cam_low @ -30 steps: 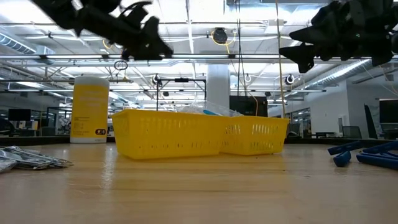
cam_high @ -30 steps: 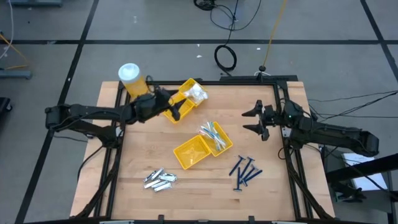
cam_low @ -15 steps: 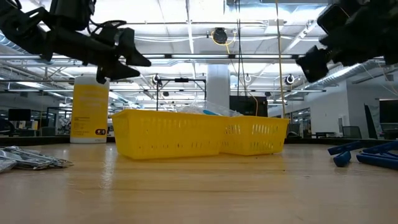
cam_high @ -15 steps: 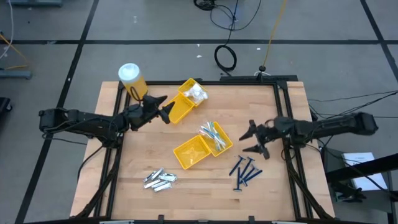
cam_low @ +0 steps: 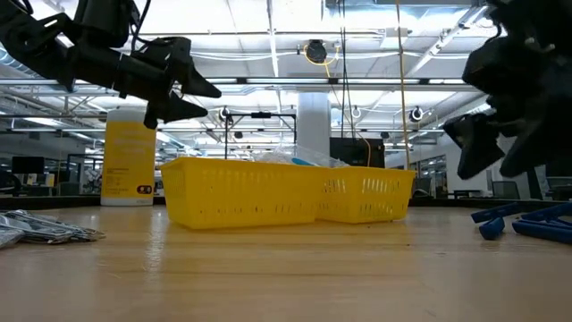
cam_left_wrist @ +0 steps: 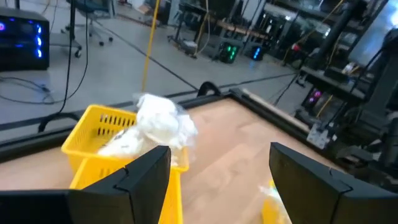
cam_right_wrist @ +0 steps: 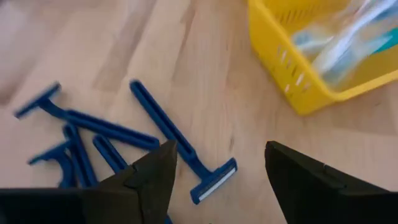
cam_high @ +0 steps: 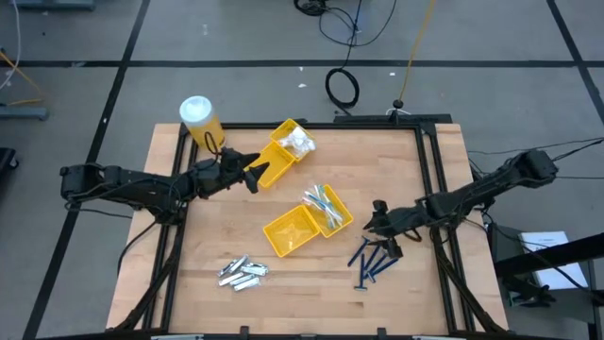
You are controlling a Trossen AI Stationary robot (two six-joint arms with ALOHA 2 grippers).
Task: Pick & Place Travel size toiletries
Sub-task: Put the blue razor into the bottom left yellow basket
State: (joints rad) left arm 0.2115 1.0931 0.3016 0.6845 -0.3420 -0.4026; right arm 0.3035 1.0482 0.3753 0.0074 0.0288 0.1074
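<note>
The travel size toiletries lie in groups. Blue razors (cam_high: 373, 260) lie near the right edge and silver tubes (cam_high: 243, 272) near the front. White packets (cam_high: 295, 142) fill the far yellow tray (cam_high: 271, 162). Wrapped pale sticks (cam_high: 323, 203) lie in the centre tray (cam_high: 332, 227). My right gripper (cam_high: 377, 224) hovers open, tipped down, just beyond the razors (cam_right_wrist: 93, 127), with nothing between its fingers (cam_right_wrist: 214, 180). My left gripper (cam_high: 249, 172) stands open in the air at the far tray's left corner and faces the packets (cam_left_wrist: 158, 121).
A yellow jar with a white lid (cam_high: 200, 121) stands at the far left corner. An empty yellow tray (cam_high: 291, 233) adjoins the one with the sticks. Bare wood lies between the trays and the front edge and along the far right.
My right gripper has swung from the far right toward the near edge, sunk and tipped downward, ending just beyond the blue razors. My left gripper has drawn back a little toward the left edge from over the far tray, sunk and rolled, then kept still.
</note>
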